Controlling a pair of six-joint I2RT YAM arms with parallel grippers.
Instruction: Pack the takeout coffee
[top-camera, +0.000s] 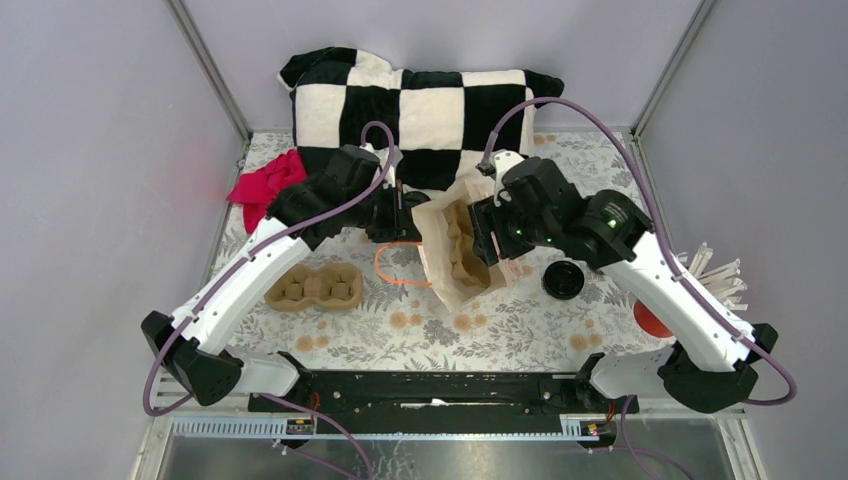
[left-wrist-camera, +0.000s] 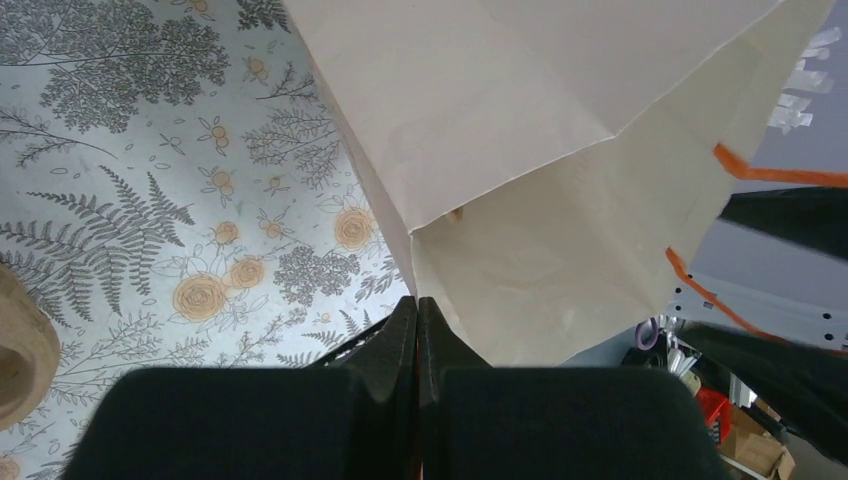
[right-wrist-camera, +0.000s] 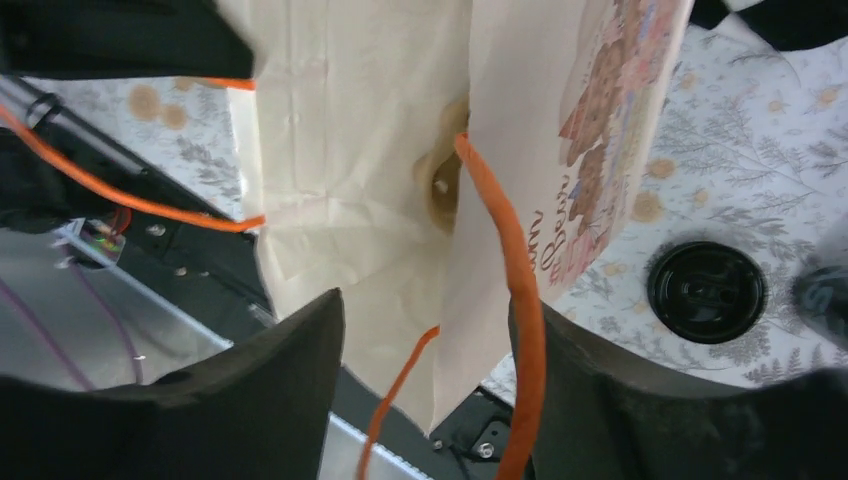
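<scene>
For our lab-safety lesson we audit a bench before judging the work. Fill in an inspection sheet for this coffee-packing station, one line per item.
Surface: floral tablecloth, lying flat, no spills seen.
Job's things: one lidded black cup upright on the cloth, right of the paper bag; second cup partly seen behind the left gripper.
Clutter: pulp carrier, red cloth, checkered blanket, red cup of straws.
Grippers: left gripper shut on the bag's edge; right gripper open, straddling the bag's wall and orange handle.
Cables: purple cables loop above both arms.
Surroundings: grey walls; red basket and cardboard boxes beyond the bench.
</scene>
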